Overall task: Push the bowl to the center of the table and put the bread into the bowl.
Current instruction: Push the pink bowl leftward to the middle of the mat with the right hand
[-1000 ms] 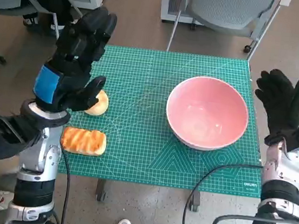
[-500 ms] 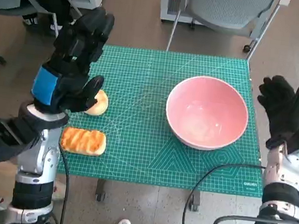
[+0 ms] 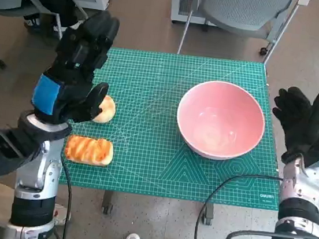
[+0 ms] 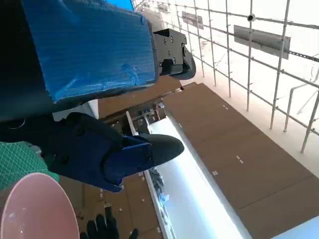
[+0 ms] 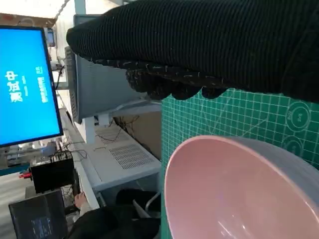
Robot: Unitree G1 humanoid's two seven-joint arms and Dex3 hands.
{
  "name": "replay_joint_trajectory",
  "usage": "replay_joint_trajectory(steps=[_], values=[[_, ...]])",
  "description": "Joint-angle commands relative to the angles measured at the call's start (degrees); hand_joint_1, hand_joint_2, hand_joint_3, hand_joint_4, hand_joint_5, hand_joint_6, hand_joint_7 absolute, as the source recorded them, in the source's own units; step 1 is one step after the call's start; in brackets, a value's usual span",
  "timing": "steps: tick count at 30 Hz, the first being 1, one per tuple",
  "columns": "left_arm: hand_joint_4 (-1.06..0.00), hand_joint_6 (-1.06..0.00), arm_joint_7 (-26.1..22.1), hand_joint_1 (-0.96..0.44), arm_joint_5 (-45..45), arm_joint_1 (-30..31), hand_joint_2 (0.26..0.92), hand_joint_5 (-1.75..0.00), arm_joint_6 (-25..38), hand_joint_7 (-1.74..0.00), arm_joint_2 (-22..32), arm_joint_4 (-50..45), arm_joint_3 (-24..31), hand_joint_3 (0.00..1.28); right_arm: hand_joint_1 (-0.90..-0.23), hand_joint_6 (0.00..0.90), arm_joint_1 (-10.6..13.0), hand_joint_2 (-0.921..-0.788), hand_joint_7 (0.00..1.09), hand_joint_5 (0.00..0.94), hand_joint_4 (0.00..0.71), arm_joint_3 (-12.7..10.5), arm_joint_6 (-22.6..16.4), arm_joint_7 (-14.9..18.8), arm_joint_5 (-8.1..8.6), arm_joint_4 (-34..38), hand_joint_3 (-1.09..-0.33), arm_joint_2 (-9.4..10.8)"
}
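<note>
Head view. A green cutting mat [image 3: 164, 126] covers the table; a grey chair [image 3: 236, 12] stands beyond its far edge, and black cables [image 3: 227, 186] cross the near right corner. A blue screen [image 5: 25, 84] shows in the right wrist view.

The pink bowl [image 3: 221, 120] sits upright on the right half of the mat, with nothing visible inside.

The left hand [image 3: 75, 68] is raised above the mat's left edge, fingers spread and extended, holding nothing. A round bread roll [image 3: 105, 109] lies on the mat well below it, partly hidden by the hand; they do not touch. A glazed oblong bread [image 3: 89, 150] lies nearer the robot, beside the forearm.

The right hand [image 3: 299, 122] stands just off the mat's right edge, fingers splayed, empty, near the bowl's rim but apart from it.
</note>
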Motion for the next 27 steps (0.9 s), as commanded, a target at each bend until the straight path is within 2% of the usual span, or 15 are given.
replay_joint_trajectory(steps=[1, 8, 27], values=[[-0.05, 0.0, 0.5, -0.56, 0.6, 0.9, 0.89, -0.07, 0.4, -0.49, 0.5, -1.4, 0.2, 0.65, -0.61, 0.42, 1.6, -0.921, 0.03, 0.001, 0.351, -0.2, 1.4, -0.1, -0.25, 0.9, -0.85, 1.1], [-0.01, 0.0, 0.7, -0.55, 0.5, 1.4, 0.875, -0.15, 0.6, -0.49, 0.8, -1.7, 0.3, 0.68, -0.593, 0.421, 1.4, -0.921, 0.03, 0.002, 0.355, 0.0, 1.1, -0.1, -0.47, 0.7, -0.853, 2.3], [0.0, 0.0, 0.8, -0.54, -0.1, 2.2, 0.875, -0.17, 1.3, -0.49, 1.1, -2.4, 1.1, 0.67, -0.597, 0.428, 1.5, -0.921, 0.03, 0.003, 0.361, 0.2, 0.6, 0.2, -1.28, 0.7, -0.845, 4.8]])
